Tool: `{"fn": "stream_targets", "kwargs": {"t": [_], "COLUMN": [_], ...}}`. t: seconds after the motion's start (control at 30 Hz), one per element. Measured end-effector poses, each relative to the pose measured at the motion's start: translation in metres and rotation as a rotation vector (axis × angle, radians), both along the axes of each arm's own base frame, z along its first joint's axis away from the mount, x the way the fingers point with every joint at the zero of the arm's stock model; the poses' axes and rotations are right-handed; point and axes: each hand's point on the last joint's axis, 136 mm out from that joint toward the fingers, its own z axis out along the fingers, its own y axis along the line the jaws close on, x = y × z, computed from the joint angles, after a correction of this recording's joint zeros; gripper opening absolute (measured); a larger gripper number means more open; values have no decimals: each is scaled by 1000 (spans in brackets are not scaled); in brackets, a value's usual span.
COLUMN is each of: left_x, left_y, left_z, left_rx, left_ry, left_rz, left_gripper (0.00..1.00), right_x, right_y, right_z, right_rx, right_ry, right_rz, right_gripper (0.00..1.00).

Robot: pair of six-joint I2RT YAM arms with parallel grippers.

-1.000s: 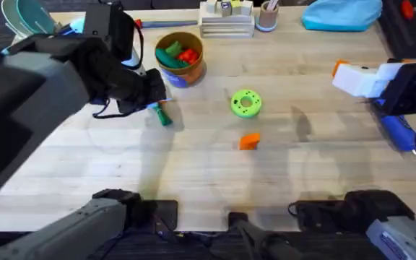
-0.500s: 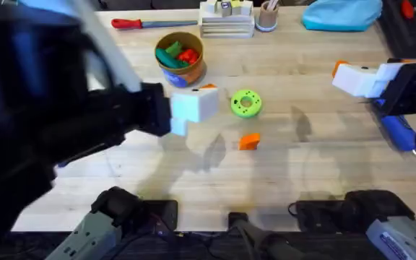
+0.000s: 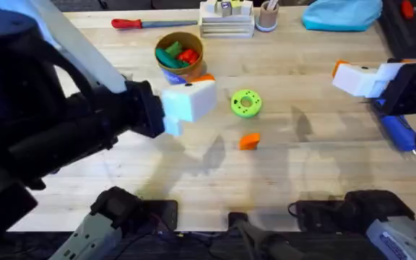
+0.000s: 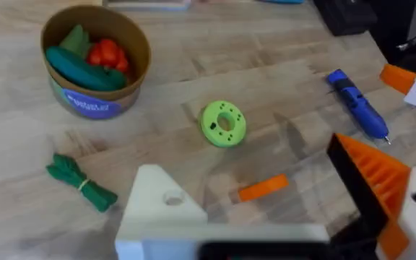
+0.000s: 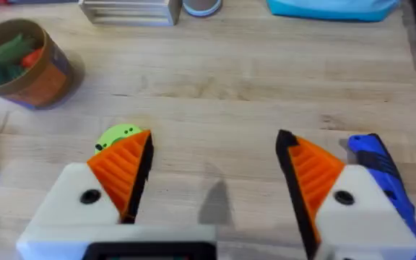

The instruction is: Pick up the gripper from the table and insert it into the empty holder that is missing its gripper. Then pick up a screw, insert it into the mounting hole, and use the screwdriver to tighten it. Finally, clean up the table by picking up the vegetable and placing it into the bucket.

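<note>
The small orange gripper finger (image 3: 249, 141) lies free at the counter's (image 3: 302, 173) centre below the green disc (image 3: 246, 102); it's likely light, stiff and slick, so pinch its flat sides with your open right pincer, left pincer open too

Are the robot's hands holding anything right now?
No. The right gripper is open with nothing between its fingers. The left gripper is open above the table, and the orange gripper piece lies loose below.

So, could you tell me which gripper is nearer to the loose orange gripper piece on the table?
The left. The left gripper hangs just up-left of the orange gripper piece, near the green disc. The right gripper sits far off at the table's right edge.
</note>
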Motion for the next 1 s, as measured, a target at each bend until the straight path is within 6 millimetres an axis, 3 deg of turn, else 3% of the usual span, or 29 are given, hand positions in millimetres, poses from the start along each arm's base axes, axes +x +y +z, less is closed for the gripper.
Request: {"fn": "stream_targets", "kwargs": {"t": [0.23,0.37,0.5,0.73,1.0], "left_x": [19,20,3,-31,-34], "left_y": [-9,-14,-13,-7,-9], "left_z": [24,3,-26,-32,-48], "left_rx": [89,115,98,46,51], "left_ry": [-269,-359,-433,-581,-598], "left_rz": [-93,-134,-175,-209,-229], "left_gripper": [994,993,993,993,993], "right_x": [0,0,0,0,0], "right_y": [0,0,0,0,0], "right_z": [0,0,0,0,0], "right_rx": [0,0,0,0,0], "right_ry": [0,0,0,0,1], "right_rz": [0,0,0,0,0], "right_gripper": [992,992,991,992,991]}}
